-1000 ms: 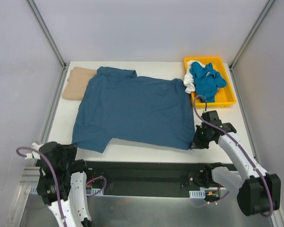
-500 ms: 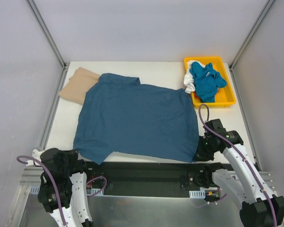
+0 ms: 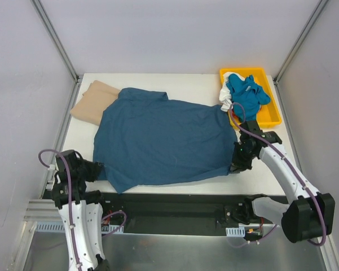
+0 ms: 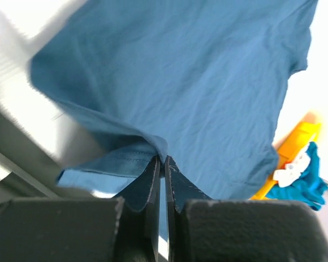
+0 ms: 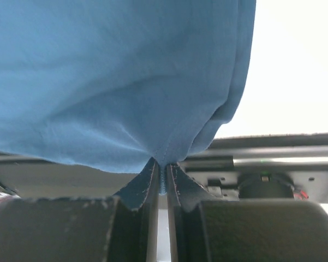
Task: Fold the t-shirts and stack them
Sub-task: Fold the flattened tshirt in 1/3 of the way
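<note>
The large dark teal-blue t-shirt (image 3: 163,141) lies spread over the white table (image 3: 186,82). My left gripper (image 3: 100,169) is shut on its near left hem, seen in the left wrist view (image 4: 164,159). My right gripper (image 3: 235,166) is shut on its near right corner, seen in the right wrist view (image 5: 162,166). The shirt fills both wrist views (image 4: 196,82) (image 5: 109,76). A tan-beige t-shirt (image 3: 93,101) lies folded at the far left, partly under the teal one. A brighter blue shirt (image 3: 247,96) and a white one (image 3: 226,97) sit bunched in the yellow tray (image 3: 273,113).
The yellow tray stands at the table's far right corner and shows in the left wrist view (image 4: 294,147). A black rail (image 3: 175,206) runs along the near edge. Metal frame posts (image 3: 56,42) rise at the back corners.
Both grippers moved away from the near edge, carrying the teal shirt's near hem inward. The left arm lowered at the shirt's left corner; the right gripper moved up and left.
</note>
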`<action>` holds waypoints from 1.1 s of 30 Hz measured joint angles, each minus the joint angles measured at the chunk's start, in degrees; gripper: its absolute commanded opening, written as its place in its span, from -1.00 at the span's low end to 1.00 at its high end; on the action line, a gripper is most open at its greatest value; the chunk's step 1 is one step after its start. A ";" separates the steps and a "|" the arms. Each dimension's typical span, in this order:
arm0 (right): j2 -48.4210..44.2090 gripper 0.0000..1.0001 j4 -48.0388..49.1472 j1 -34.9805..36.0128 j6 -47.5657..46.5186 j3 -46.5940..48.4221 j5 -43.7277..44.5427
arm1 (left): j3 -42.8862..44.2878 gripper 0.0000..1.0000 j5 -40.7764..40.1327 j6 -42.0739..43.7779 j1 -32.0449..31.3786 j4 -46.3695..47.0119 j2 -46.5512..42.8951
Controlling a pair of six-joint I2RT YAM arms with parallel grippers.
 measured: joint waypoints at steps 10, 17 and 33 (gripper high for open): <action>11.17 -0.82 3.28 -4.50 -2.51 11.34 0.48 | 2.58 -1.00 1.97 -0.02 -3.02 17.29 17.99; 16.13 -0.83 5.03 -7.15 -3.61 13.94 -0.61 | 8.96 -1.00 -4.15 0.02 -12.61 24.15 30.05; 29.40 -0.78 11.72 -8.81 -3.80 19.50 -2.91 | 25.90 -1.00 -7.04 6.56 -15.10 35.06 58.45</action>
